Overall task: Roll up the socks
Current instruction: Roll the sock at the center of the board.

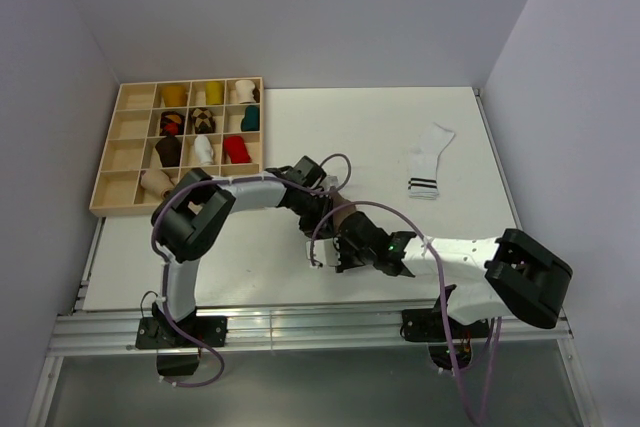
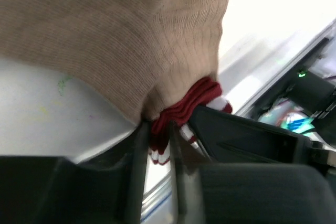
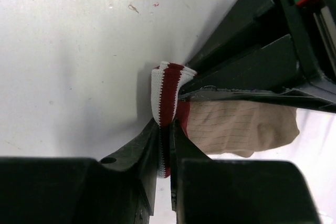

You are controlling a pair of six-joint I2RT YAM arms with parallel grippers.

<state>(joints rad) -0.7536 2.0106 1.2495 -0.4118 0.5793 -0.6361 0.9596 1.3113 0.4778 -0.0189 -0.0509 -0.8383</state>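
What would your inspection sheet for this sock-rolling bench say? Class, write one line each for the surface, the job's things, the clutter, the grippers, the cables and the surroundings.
Surface: white table, with a few small marks.
Job's things: brown sock with a white-and-maroon cuff, held between both arms near the middle; cream sock with dark stripes, flat at the far right, untouched.
Clutter: wooden tray at the far left, with rolled socks in several compartments.
Grippers: left gripper slightly open at the striped cuff; right gripper shut on the same cuff.
Cables: purple cables loop along both arms, none lying over the socks.
Surroundings: plain pale walls on three sides; metal rail along the near edge.
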